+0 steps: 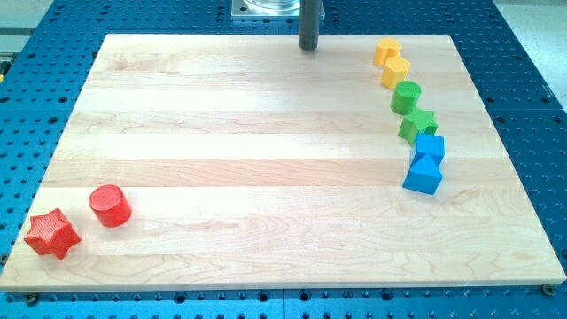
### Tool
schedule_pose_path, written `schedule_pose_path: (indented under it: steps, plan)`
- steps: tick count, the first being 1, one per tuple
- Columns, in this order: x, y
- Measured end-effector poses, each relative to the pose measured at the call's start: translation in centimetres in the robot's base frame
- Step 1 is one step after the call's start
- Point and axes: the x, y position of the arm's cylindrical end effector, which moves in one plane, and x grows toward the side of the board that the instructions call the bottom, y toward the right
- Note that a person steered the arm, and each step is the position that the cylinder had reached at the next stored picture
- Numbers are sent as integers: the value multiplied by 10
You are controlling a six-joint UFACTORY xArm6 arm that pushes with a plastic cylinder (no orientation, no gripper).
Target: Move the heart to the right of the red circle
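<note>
Likely, with no hand showing, my tip point(308, 47) at twelve o'clock risked shoving both touching yellow blocks point(396, 71) at two o'clock, whichever was the heart.

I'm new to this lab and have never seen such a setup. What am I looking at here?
This is a single camera view looking down on a wooden board that lies on a blue perforated table. I am a robot arm ending in a dark rod. I hold nothing and only push blocks.

My tip is near the view's top, left of the right-hand blocks and touching none of them.

Down the view's right runs a curved row: an upper yellow block, a lower yellow block, a green circle, a green star, an upper blue block and a lower blue block.

At the bottom left are a red circle and a red star.
</note>
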Motion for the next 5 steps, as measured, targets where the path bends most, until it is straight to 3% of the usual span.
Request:
schedule_pose_path:
  steps: [2,3,5]
  plan:
    - [6,128]
    - [19,135]
    - [41,78]
